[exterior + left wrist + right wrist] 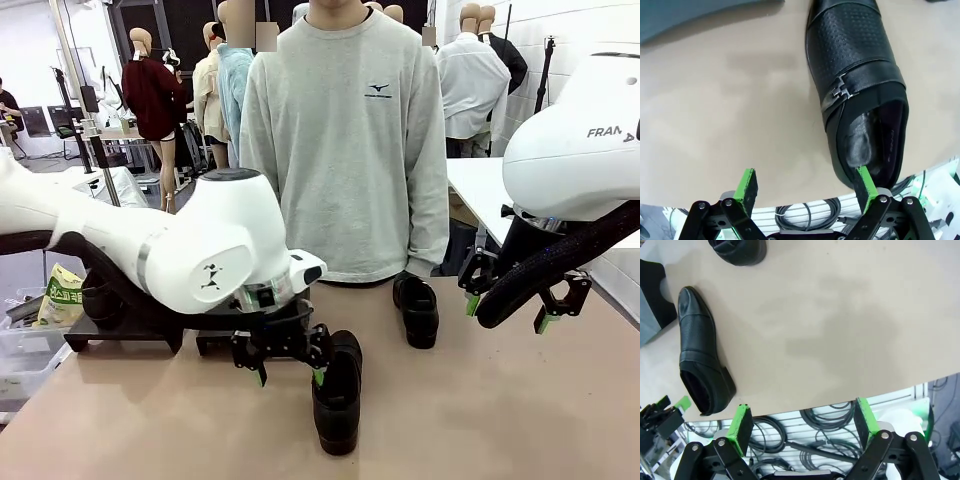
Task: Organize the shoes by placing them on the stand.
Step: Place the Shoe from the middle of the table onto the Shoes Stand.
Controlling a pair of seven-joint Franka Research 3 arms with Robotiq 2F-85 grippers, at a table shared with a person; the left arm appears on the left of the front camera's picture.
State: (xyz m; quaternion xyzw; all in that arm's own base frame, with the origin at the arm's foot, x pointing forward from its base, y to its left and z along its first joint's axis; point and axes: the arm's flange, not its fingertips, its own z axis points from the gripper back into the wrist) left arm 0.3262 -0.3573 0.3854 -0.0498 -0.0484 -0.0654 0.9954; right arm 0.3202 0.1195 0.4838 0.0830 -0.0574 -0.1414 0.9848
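Near loafer (337,395) lies on the table (520,420), heel end right at the left gripper (290,377). Its jaws are spread wide and empty, one pad (863,181) over the heel opening. Right gripper (505,313) is wide open and empty too. Second loafer (416,308) sits by the person (350,150). My guess: light, stiff sole, slick glossy upper, so pinch across the heel sides. Only readable print is "FRAN" on the right arm (600,140).

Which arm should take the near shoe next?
Left, probably. The left end effector, open, hangs at the near shoe, one pad by its heel opening; the right end effector, also open, is farther off.
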